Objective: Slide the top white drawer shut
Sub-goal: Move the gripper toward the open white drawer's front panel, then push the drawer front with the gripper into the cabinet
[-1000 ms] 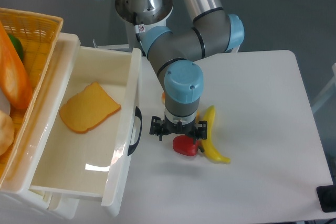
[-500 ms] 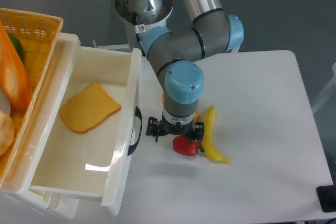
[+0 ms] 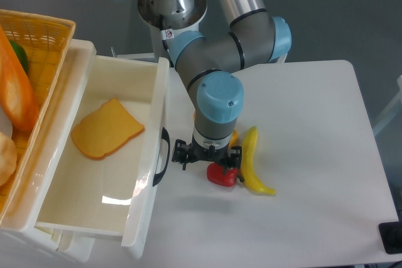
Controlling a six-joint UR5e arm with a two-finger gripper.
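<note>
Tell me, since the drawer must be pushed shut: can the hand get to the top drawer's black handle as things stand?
Probably yes. The hand hangs just right of the black handle on the top white drawer, with only bare table between them. The red pepper and banana lie on its far side.

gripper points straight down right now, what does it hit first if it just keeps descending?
Probably bare table, just left of the red item. The gripper might clip that item; depth is unclear from this one view.
</note>
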